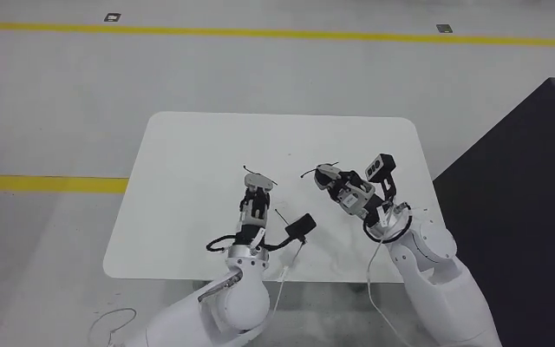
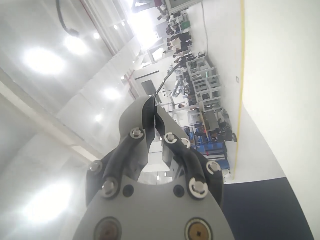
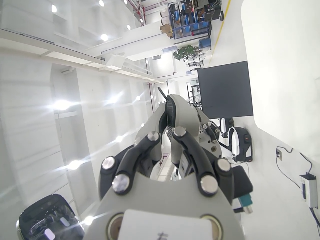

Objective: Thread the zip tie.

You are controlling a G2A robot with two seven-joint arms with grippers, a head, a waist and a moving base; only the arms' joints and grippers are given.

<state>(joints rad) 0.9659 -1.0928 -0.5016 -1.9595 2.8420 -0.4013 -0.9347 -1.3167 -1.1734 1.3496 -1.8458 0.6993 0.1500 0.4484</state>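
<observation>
Both arms are raised over the white table (image 1: 182, 182), wrists tilted up toward the room. My left gripper (image 1: 257, 182) (image 2: 153, 100) is shut on a thin black zip tie strand (image 2: 163, 82), which curves out past its fingertips. My right gripper (image 1: 324, 176) (image 3: 167, 100) is shut on another black zip tie piece (image 3: 161, 92), with a strand poking out on both sides of its fingers. From above, the two grippers hang side by side a short gap apart, each with a thin black strand (image 1: 306, 173) sticking out. I cannot tell whether the strands are joined.
A dark panel (image 1: 512, 147) stands just off the table's right edge. Yellow floor lines (image 1: 260, 33) run beyond the table. Cables (image 1: 290, 260) hang off the arms near the table's front edge.
</observation>
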